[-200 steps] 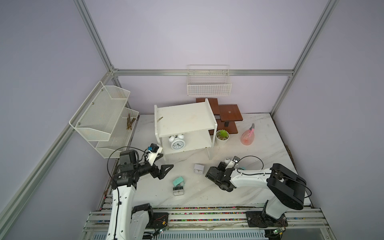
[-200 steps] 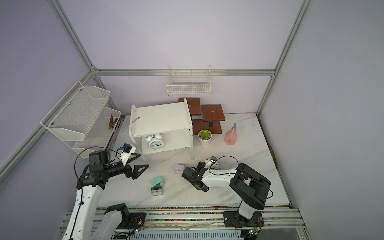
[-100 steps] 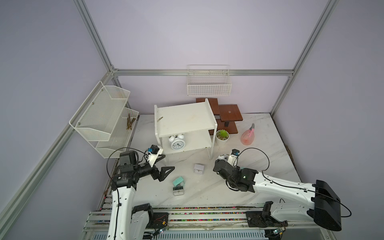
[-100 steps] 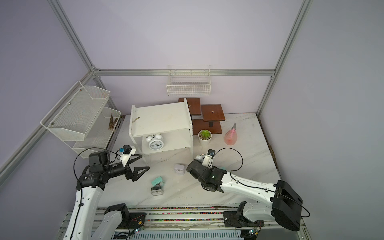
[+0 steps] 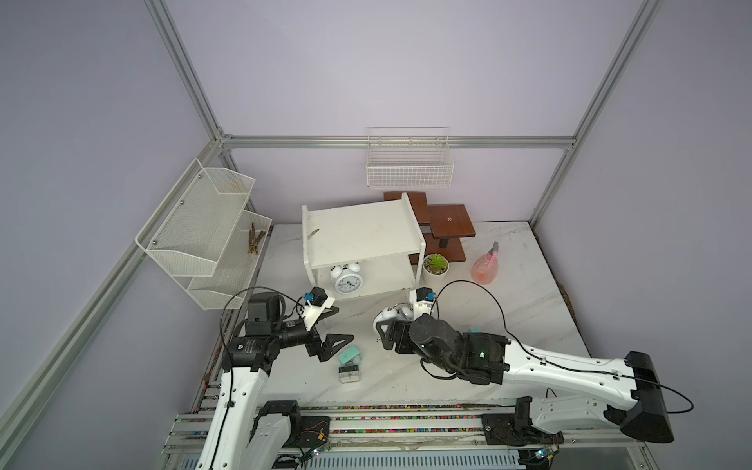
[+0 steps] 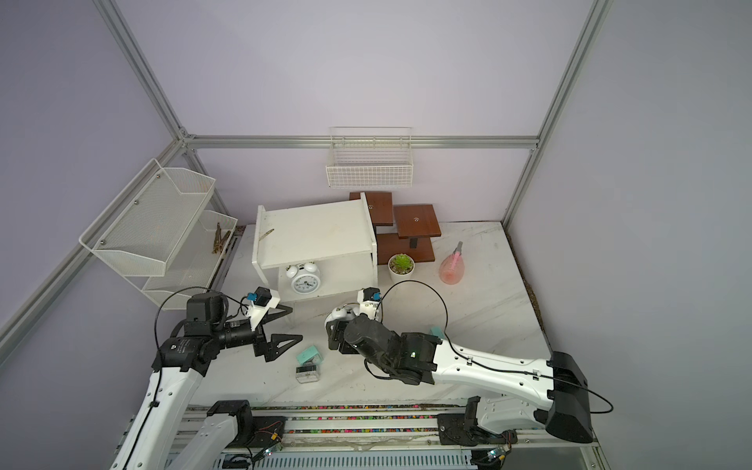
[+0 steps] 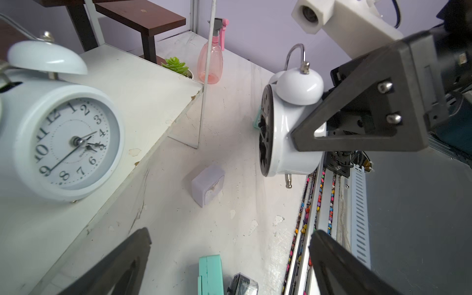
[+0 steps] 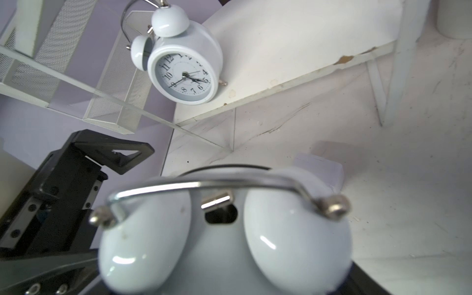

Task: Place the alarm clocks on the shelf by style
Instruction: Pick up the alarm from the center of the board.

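The right hand (image 5: pixel 386 327) grips the held clock (image 5: pixel 392 314), a twin-bell one, with a jaw on each side. It is just in front of the shelf (image 5: pixel 362 232), near the shelf's right front leg, and looks clear of the counter (image 5: pixel 508 280). Its bells-to-feet axis stands upright with the bells on top. The black back plate is turned to the shelf and the face is turned away from it.

The shelf clock (image 5: pixel 346 280), the same kind, stands upright on the lower board toward the left panel, face to the front. From it to the right panel the lower board lies open, bounded by the chipped front edge and the top board overhead.

The left hand (image 5: pixel 344 323) hovers before the shelf's left front corner, jaws spread wide, holding nothing.

Farther out from the shelf's front, a mint clock (image 5: pixel 349 355) lies just beside a grey clock (image 5: pixel 349 373). A white clock (image 7: pixel 208 185) sits on the counter before the shelf, near the held clock.
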### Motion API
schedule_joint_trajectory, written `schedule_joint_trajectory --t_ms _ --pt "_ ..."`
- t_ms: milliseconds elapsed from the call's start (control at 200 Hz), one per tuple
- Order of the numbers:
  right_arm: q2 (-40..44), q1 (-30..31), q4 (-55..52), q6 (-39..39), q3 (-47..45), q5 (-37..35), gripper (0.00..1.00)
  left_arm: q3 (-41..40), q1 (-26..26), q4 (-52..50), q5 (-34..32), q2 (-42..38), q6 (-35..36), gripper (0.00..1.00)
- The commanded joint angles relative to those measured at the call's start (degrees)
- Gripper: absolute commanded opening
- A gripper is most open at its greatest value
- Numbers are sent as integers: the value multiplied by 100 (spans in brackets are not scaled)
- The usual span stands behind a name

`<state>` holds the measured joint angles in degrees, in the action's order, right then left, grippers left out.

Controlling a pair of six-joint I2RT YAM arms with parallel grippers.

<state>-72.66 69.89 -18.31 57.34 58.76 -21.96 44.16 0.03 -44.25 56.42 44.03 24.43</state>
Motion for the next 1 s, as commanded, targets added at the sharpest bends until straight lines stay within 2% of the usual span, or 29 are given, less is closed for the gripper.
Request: schedule_joint_trajectory --t_ms 0,245,615,990 --pt "-80 98 719 -127 260 75 75 220 -266 34 -278 1 -157 100" --pt "-350 191 1304 -73 355 118 75 264 -809 168 -642 64 -377 99" --pt "-679 272 1514 -109 511 -113 75 252 -1389 494 -1061 195 -658 83" --pt "-837 281 1548 -91 513 -360 75 207 -1526 575 -1161 214 -720 67"
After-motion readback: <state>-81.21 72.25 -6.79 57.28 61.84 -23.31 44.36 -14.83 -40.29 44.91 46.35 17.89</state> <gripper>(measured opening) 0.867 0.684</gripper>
